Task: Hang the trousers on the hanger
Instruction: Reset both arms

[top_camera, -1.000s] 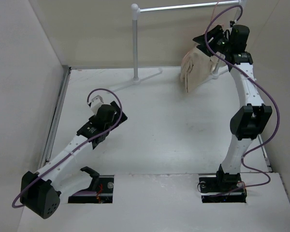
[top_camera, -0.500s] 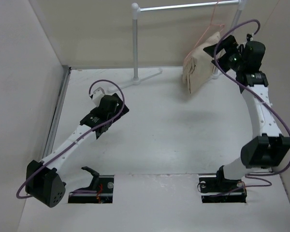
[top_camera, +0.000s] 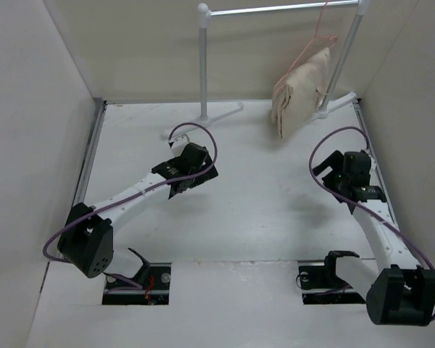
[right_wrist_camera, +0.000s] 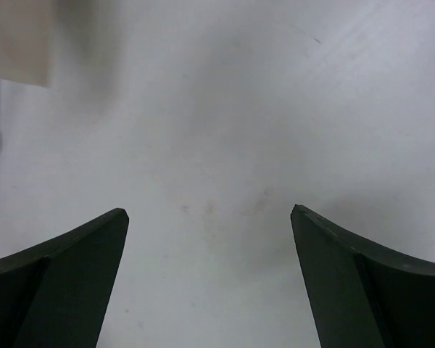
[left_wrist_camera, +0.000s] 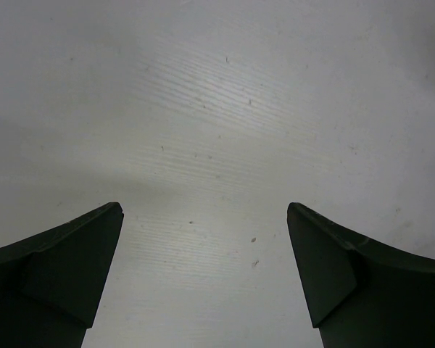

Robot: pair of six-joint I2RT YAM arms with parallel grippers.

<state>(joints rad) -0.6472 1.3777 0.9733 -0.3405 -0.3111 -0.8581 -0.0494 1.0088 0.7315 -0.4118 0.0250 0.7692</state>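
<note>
The beige trousers (top_camera: 301, 90) hang folded over the thin pink-red hanger (top_camera: 313, 40), whose hook sits on the white rack's top bar at the back right. A beige corner of the trousers shows at the top left of the right wrist view (right_wrist_camera: 18, 40). My right gripper (top_camera: 328, 170) is open and empty, low over the table, well in front of the trousers; its wrist view (right_wrist_camera: 209, 217) shows only bare table between the jaws. My left gripper (top_camera: 203, 174) is open and empty near the table's middle; its wrist view (left_wrist_camera: 204, 214) shows bare table.
The white tubular clothes rack (top_camera: 203, 58) stands at the back, with its feet (top_camera: 225, 112) on the table and its right post (top_camera: 344, 61) beside the trousers. Beige walls close in the left, back and right sides.
My right arm has let go near the hanger and drawn back and down towards the table's near right. My left arm has swung right towards the middle. The trousers stay hanging on the rack.
</note>
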